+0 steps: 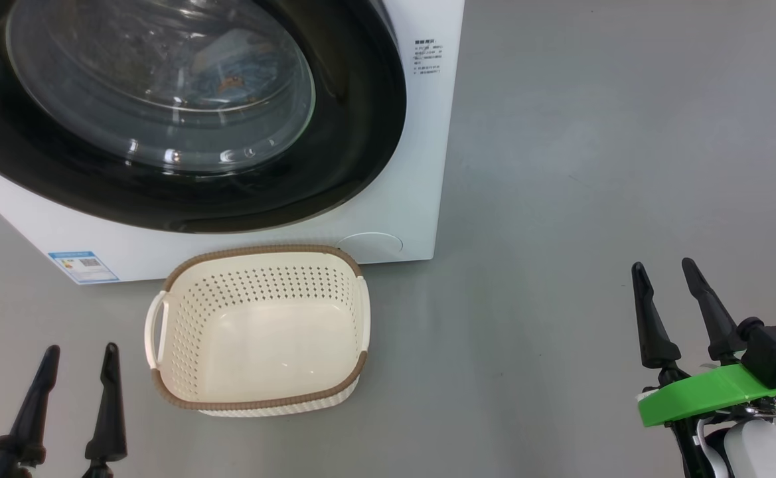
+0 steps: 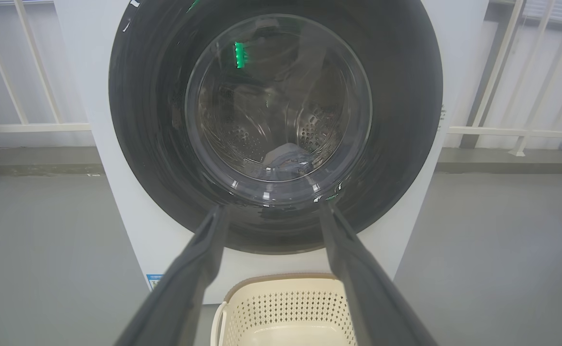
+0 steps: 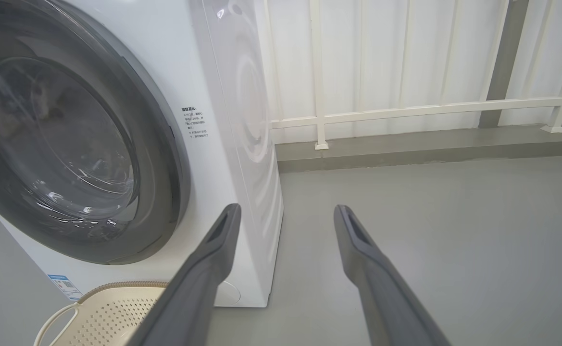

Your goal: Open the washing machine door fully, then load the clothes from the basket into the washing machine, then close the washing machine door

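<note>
Inside the washing machine [image 1: 421, 199], behind the shut washing machine door [image 1: 361, 133], the clothes [image 1: 228, 73] lie as a blue heap with an orange spot, blurred by the glass. On the floor [image 1: 593, 166] just in front, the basket [image 1: 255, 292] shows a bare bottom. Open floor stretches to the right. The left gripper [image 1: 81, 347] hovers left of the basket and the right gripper [image 1: 663, 263] well to the right, both with jaws apart, holding nothing. The machine's top is cut off.
</note>
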You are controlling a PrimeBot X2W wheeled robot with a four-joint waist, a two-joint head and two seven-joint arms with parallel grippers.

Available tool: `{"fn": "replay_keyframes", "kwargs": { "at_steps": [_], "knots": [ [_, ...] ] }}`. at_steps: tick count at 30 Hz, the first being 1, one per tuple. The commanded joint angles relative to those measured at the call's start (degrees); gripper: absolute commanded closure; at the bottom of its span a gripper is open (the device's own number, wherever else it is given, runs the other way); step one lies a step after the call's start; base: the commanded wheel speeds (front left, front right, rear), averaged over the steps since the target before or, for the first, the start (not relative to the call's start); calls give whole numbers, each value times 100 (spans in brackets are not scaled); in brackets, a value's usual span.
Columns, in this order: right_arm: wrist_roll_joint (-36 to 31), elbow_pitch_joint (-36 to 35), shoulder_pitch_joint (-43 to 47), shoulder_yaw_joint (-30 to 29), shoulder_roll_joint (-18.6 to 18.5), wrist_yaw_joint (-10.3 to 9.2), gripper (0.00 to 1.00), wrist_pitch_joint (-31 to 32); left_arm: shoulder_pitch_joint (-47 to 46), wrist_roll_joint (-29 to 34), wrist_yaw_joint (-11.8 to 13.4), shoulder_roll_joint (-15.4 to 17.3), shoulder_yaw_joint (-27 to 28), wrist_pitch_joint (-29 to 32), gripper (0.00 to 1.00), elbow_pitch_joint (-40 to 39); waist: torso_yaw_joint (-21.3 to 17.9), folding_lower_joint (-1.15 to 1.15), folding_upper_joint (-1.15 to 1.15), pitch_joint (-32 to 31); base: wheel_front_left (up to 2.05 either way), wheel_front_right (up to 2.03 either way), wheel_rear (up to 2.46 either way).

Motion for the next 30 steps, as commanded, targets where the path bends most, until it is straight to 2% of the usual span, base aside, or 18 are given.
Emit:
{"fn": "replay_keyframes", "kwargs": {
  "at_steps": [1,29,30],
  "knots": [
    [-12,-166,-30,91,-43,-14,0,-28,-77,58,3,149,216,-36,0,-177,6,0,0,-3,0,0,0],
    [-28,-182,-31,104,-55,-14,0,-28,-86,85,3,76,294,-36,0,-142,36,0,0,0,0,0,0],
    [-4,-25,0,-8,-1,1,100,0,-1,39,0,-29,81,0,100,0,35,0,0,0,0,0,0]
  ]
}}
